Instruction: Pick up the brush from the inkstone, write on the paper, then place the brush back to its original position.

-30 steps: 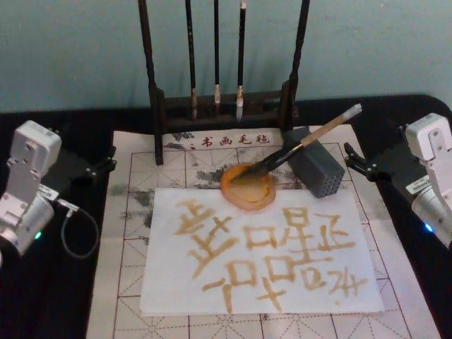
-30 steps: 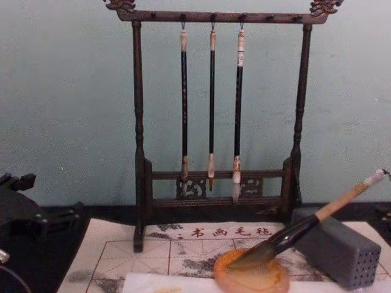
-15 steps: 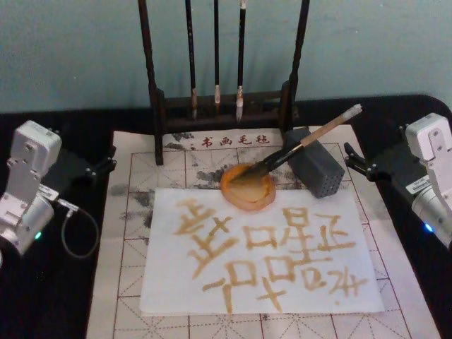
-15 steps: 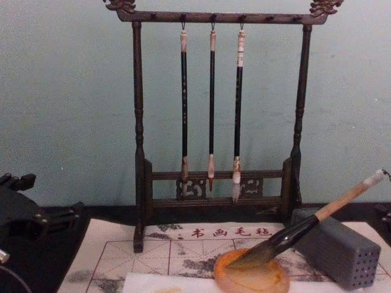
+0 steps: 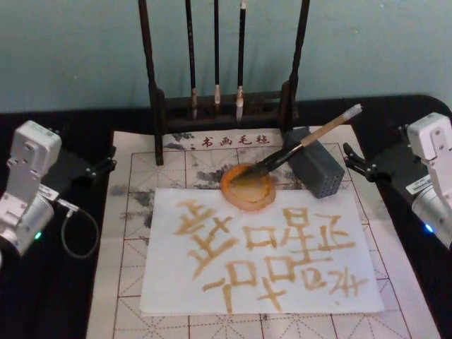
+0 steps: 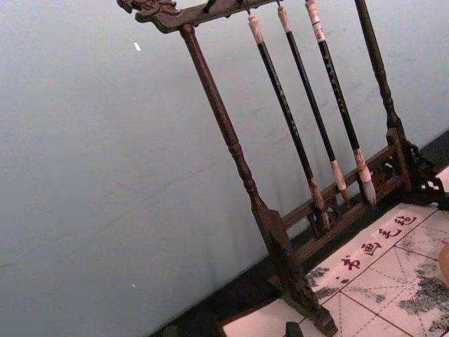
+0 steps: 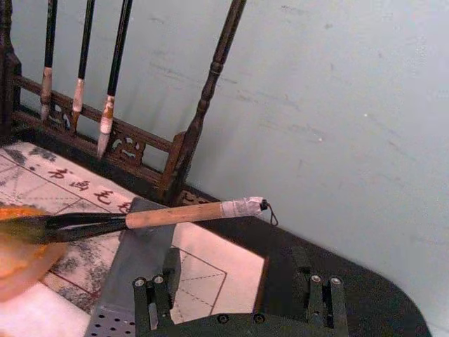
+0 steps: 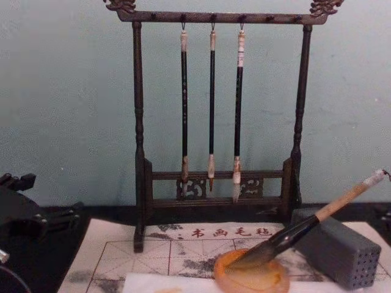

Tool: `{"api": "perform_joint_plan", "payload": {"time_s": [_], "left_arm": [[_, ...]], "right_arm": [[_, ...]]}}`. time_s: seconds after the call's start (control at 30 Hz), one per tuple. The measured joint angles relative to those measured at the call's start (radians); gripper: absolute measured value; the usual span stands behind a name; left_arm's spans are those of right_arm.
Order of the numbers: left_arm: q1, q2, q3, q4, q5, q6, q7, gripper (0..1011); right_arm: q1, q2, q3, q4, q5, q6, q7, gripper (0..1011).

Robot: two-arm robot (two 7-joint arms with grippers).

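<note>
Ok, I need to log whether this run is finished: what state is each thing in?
brush: lying with tip in the inkstone, handle propped on the grey block, not held.
paper: covered in amber characters.
thin brushes: hanging on the rack.
left gripper: fingers open, at the mat's left edge.
right gripper: fingers open, at the mat's right edge.

Your brush has a matt wooden handle; the inkstone looks glossy and smooth. You see matt paper and a dark wooden rack.
</note>
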Motion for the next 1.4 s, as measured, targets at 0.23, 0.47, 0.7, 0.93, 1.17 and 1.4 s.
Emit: {"api": "perform_joint_plan", "payload": {"time_s": [0.23, 0.47, 0.7, 0.93, 1.17, 1.4], "left_arm": [[0.000, 0.000, 0.000, 0.000, 0.000, 0.000, 0.000, 1001], [0.000, 0.000, 0.000, 0.000, 0.000, 0.000, 0.000, 1001], [0.000, 0.000, 0.000, 0.000, 0.000, 0.000, 0.000, 1001], [0.000, 0.000, 0.000, 0.000, 0.000, 0.000, 0.000, 1001], [0.000, 0.000, 0.000, 0.000, 0.000, 0.000, 0.000, 1001], [0.000, 0.000, 0.000, 0.000, 0.000, 0.000, 0.000, 1001]], "right_arm": [[-0.036, -0.003, 0.051, -0.049, 0.096, 0.061, 0.060, 1000], [-0.072, -0.025, 0.125, -0.097, 0.272, 0.191, 0.139, 1000], [-0.082, -0.081, 0.193, -0.115, 0.425, 0.324, 0.181, 1000], [-0.074, -0.141, 0.238, -0.112, 0.547, 0.406, 0.178, 1000], [-0.039, -0.195, 0.268, -0.073, 0.666, 0.467, 0.147, 1000], [-0.003, -0.247, 0.300, -0.032, 0.776, 0.518, 0.098, 1000]]}}
